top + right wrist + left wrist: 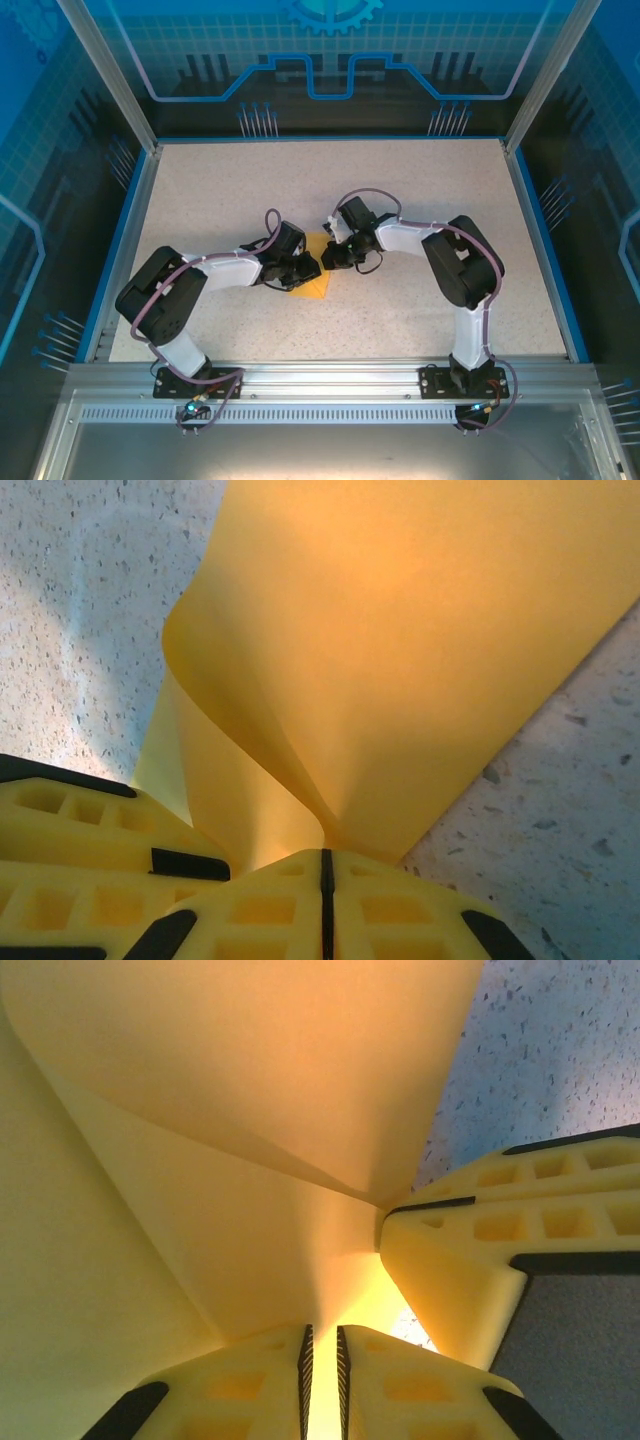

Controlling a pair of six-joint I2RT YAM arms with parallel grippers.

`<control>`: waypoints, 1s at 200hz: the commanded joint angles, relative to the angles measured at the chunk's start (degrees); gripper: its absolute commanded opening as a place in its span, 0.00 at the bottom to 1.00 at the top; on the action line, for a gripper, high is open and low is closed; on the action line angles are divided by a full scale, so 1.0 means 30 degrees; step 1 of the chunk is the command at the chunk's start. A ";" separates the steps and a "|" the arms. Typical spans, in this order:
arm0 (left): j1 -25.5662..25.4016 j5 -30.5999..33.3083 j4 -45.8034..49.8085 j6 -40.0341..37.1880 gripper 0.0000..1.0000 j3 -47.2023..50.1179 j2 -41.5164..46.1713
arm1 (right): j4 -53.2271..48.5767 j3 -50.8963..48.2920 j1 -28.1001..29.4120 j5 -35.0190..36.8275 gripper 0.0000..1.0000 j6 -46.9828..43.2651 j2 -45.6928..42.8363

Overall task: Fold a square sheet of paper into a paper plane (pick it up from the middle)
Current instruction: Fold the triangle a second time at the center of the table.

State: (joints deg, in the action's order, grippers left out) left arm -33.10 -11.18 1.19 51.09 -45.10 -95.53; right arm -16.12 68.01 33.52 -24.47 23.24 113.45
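The orange-yellow square sheet of paper (318, 283) is lifted at the middle of the table, held by my right gripper and bent into curved flaps. In the left wrist view the paper (230, 1110) runs down into the narrow slit between my left gripper's (322, 1332) pads, which stand slightly apart. My right gripper (325, 855) is shut on the paper (400, 650), whose sheet fans up and away from the closed fingertips. The two grippers stand tip to tip: the right one's fingers (480, 1250) show beside the left one, and the left one's fingers (90, 830) show beside the right one.
The speckled white table (400, 190) is bounded by a blue rim and clear enclosure walls. Both arms bend inward from their bases at the near edge, with their elbows out to the sides.
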 commanded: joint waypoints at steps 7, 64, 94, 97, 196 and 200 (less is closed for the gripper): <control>0.0129 0.0190 0.0295 -0.0014 0.21 0.0004 0.0355 | -0.0515 0.0635 0.0333 -0.0274 0.08 -0.0486 0.0473; 0.0116 -0.0366 -0.0203 0.0158 0.26 0.0531 0.1461 | -0.0457 0.0841 0.0368 -0.0453 0.08 -0.0659 0.0618; 0.0129 -0.0288 -0.0397 0.0459 0.24 0.0910 0.1319 | -0.0428 0.1028 0.0414 -0.0618 0.08 -0.0703 0.0752; 0.0135 -0.0287 -0.0382 0.0445 0.24 0.0883 0.1275 | -0.0428 0.1061 0.0423 -0.0631 0.09 -0.0704 0.0766; 0.0129 0.0258 0.0154 0.0519 0.18 0.0847 0.0619 | -0.0896 0.1676 0.0430 -0.0567 0.13 -0.0778 0.1216; 0.0130 0.0291 0.0181 0.0535 0.18 0.0828 0.0586 | -0.0916 0.1662 0.0457 -0.0577 0.14 -0.0748 0.1155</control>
State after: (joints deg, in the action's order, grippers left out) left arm -33.10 -11.38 0.16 52.56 -43.11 -92.66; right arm -17.15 71.68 33.87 -24.73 21.39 115.98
